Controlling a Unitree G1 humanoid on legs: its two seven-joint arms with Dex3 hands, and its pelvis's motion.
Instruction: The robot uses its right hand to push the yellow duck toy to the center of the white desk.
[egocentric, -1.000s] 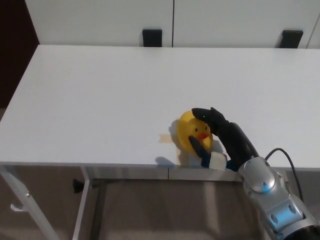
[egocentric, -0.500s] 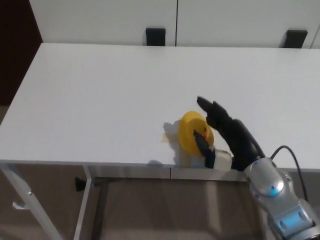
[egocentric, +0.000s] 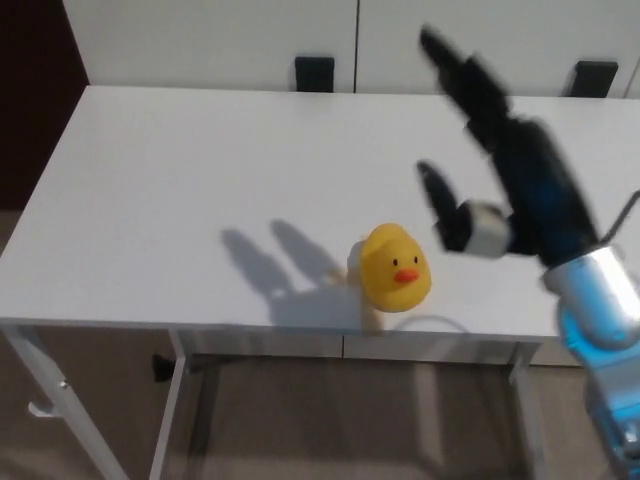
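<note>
The yellow duck toy (egocentric: 394, 267) with an orange beak sits on the white desk (egocentric: 200, 190), close to the front edge and a little right of the middle. My right hand (egocentric: 500, 150) is raised well above the desk, up and to the right of the duck. Its black fingers (egocentric: 462, 72) are spread apart and hold nothing. The thumb (egocentric: 440, 205) points up and to the left and is clear of the duck. The hand is motion-blurred. Its shadow lies on the desk to the left of the duck. My left hand does not show.
Two black brackets (egocentric: 314, 74) (egocentric: 585, 78) sit at the desk's far edge against white cabinet panels. The desk's front edge runs just below the duck. A metal frame (egocentric: 180, 400) shows beneath, and a dark panel (egocentric: 35, 90) at far left.
My right hand has let go of the duck's side and lifted up and away to the right, fingers opening. The duck stays near the front edge, now turned beak forward.
</note>
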